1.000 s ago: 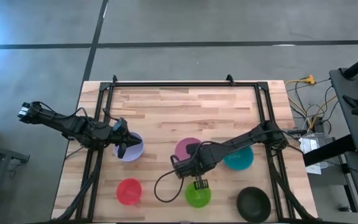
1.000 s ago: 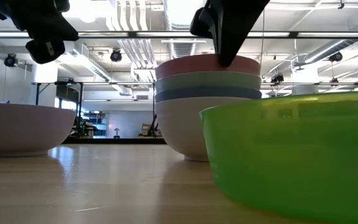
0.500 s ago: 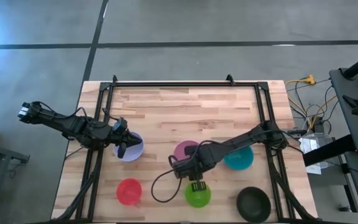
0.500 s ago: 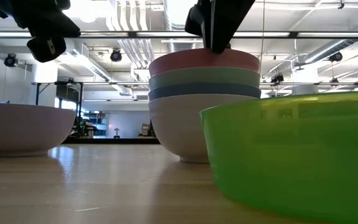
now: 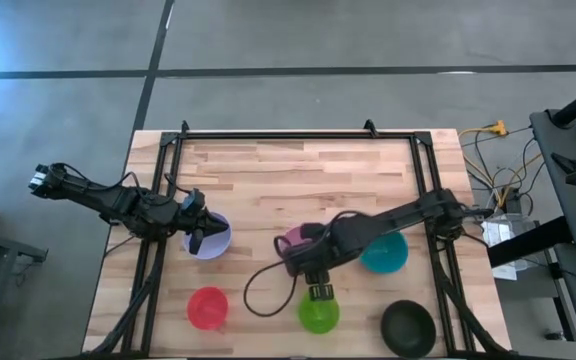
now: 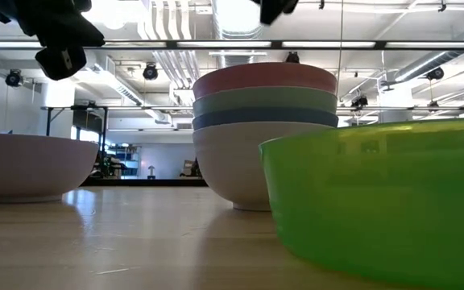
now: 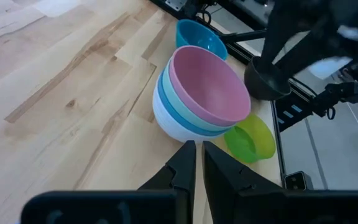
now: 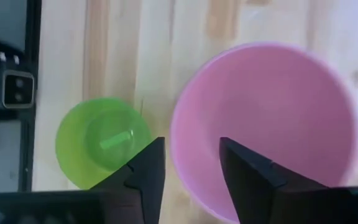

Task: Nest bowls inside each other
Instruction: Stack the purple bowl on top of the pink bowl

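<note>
A stack of nested bowls, with a pink bowl on top, then pale green, blue and white, stands on the wooden table on the white bowl's base. My right gripper hangs open above the pink bowl's near rim, clear of it; it shows at the top of the low view. My left gripper is shut and holds nothing. It hovers over the lavender bowl, which sits alone at the left. The bright green bowl, red bowl, teal bowl and black bowl each stand singly.
A black metal frame runs along the table's far edge and both sides. A black cable loops across the wood between the red and bright green bowls. Bare wood lies across the far half of the table.
My right gripper has opened, let go of the pink bowl's rim and risen straight up off the stack. The pink bowl now sits level in the stack, which has shifted slightly across the table.
</note>
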`<control>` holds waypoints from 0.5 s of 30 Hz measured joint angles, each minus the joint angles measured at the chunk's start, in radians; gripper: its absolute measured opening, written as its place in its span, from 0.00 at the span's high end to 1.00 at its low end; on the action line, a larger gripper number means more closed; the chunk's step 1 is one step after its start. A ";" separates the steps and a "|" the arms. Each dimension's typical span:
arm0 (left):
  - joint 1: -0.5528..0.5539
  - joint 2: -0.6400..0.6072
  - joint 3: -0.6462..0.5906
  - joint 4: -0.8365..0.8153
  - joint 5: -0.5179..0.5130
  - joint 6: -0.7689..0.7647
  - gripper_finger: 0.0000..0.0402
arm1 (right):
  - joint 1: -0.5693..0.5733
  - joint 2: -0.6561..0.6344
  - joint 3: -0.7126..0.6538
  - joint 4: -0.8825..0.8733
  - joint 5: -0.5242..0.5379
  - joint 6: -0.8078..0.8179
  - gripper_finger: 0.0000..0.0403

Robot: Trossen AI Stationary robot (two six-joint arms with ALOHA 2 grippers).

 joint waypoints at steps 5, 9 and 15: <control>0.000 0.001 0.000 -0.001 0.010 0.000 0.97 | -0.029 -0.119 -0.036 0.000 0.048 0.049 0.67; 0.000 0.002 0.000 -0.001 0.030 0.001 0.97 | -0.039 -0.232 -0.147 0.001 0.148 0.101 0.68; 0.000 0.007 -0.002 0.000 0.048 0.000 0.97 | -0.041 -0.465 -0.430 0.024 0.200 0.236 0.68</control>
